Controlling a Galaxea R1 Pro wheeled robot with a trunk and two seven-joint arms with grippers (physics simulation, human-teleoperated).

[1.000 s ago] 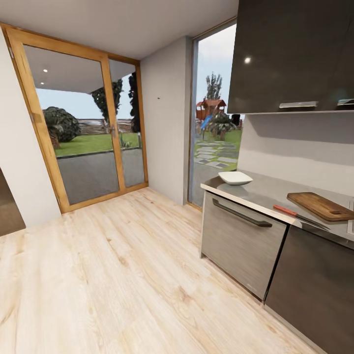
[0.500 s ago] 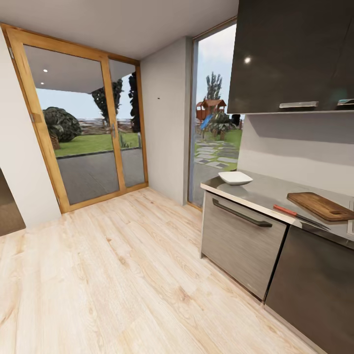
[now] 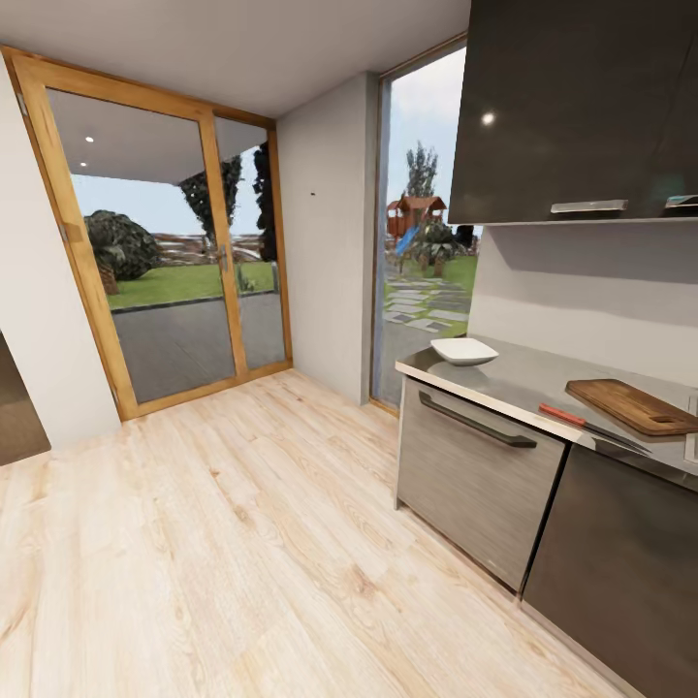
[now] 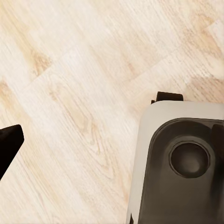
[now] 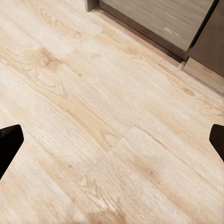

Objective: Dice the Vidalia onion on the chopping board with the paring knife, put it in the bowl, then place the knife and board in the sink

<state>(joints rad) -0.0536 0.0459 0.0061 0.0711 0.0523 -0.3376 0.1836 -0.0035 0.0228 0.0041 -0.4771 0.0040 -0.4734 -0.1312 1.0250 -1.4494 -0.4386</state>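
In the head view the grey countertop (image 3: 523, 378) runs along the right wall. On its far end sits the white bowl (image 3: 463, 350). Nearer to me lies the brown chopping board (image 3: 635, 404), and the paring knife (image 3: 585, 423) with its orange-red handle rests at the counter's front edge beside the board. The Vidalia onion and the sink are out of view. My left gripper (image 4: 112, 147) hangs open over the wooden floor, beside my own base (image 4: 182, 163). My right gripper (image 5: 112, 140) is also open above the floor, with nothing between its fingertips (image 5: 9, 142).
Light wooden floor (image 3: 242, 543) spreads wide in front of the dark grey cabinets (image 3: 480, 465), which carry a black bar handle. A glass door with a wooden frame (image 3: 165, 271) and a tall window (image 3: 422, 233) stand at the back. Dark wall cabinets (image 3: 572, 107) hang above the counter.
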